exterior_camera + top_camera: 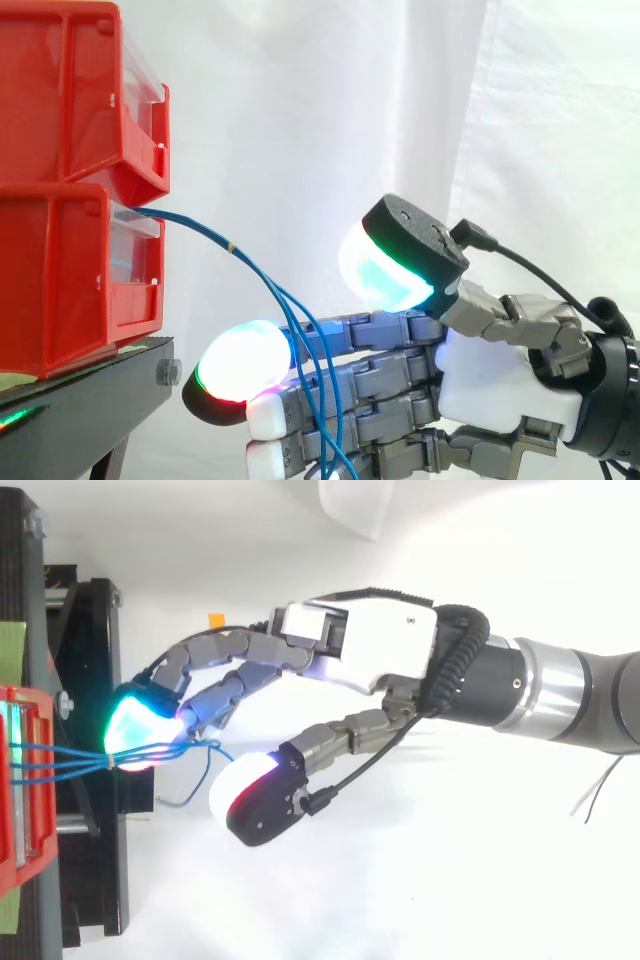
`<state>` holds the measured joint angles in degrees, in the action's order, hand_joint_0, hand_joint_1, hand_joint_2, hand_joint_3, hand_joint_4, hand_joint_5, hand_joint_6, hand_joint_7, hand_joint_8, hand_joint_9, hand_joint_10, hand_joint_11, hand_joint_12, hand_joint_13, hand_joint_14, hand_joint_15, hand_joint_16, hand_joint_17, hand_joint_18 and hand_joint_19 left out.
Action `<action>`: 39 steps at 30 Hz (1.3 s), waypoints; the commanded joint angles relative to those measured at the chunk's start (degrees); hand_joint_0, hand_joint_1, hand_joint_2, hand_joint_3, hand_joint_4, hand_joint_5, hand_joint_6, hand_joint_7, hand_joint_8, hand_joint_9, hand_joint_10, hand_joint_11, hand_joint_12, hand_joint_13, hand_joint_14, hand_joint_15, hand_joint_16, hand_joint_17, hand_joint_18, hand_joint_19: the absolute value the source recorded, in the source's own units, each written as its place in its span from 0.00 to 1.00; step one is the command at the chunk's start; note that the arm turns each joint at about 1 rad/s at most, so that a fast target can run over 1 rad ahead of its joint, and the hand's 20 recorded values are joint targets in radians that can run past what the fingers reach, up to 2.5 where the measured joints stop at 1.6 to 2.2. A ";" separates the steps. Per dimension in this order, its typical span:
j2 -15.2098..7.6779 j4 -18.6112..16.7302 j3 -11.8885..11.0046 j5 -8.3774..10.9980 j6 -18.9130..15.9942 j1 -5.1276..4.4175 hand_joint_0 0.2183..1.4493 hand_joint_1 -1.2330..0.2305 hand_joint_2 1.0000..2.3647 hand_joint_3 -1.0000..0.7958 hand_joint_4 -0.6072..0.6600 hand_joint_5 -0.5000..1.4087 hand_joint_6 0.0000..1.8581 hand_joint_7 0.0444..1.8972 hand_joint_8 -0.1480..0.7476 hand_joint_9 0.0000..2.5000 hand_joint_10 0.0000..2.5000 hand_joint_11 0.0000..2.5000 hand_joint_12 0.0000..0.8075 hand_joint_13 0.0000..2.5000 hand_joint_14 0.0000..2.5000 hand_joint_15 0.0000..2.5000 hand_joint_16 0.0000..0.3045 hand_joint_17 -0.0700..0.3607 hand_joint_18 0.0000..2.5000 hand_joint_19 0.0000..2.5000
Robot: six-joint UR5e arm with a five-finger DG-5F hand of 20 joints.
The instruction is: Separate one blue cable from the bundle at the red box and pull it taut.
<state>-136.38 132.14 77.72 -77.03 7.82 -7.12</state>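
1. Two red bins (60, 270) are stacked at the left on a black stand (90, 400), with a white curtain (300, 100) behind.
2. The blue cables (250, 262) leave the front of the lower bin as a bundle. They run right and slope down, slack, across the near side of the fingers in the side view.
3. A small yellow band (231, 246) marks the bundle just right of the bin.
4. From above, the strands (60, 763) fan out of the bin (20, 875), meet at the band, and reach the glowing fingertips (130, 725). One strand loops loosely beyond them.
5. The hand (500, 385) comes in from the right, with its fingers stretched left towards the bin and only gently bent.
6. The thumb pad (385, 270) is lifted well away from the fingers, so the hand is spread. Nothing is pinched between thumb and fingers.
7. The fingertips are near the stand's edge but clear of the bin.
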 commanded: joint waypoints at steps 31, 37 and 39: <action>-4.15 3.74 -6.70 -2.69 -9.66 0.00 0.32 0.38 0.01 0.37 0.75 0.17 0.27 0.56 0.58 0.30 0.00 0.17 0.47 0.29 0.00 0.16 0.19 0.46 0.29 0.25; -4.15 3.65 -6.70 -2.95 -9.75 0.09 0.32 0.38 0.01 0.35 0.75 0.17 0.27 0.56 0.58 0.30 0.00 0.17 0.47 0.29 0.00 0.16 0.19 0.47 0.29 0.25; -4.15 3.47 -6.70 -3.13 -9.75 0.17 0.31 0.38 0.01 0.34 0.75 0.17 0.27 0.56 0.58 0.30 0.00 0.17 0.48 0.30 0.00 0.16 0.19 0.47 0.29 0.26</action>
<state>-140.53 135.79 71.03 -79.95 -1.89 -7.02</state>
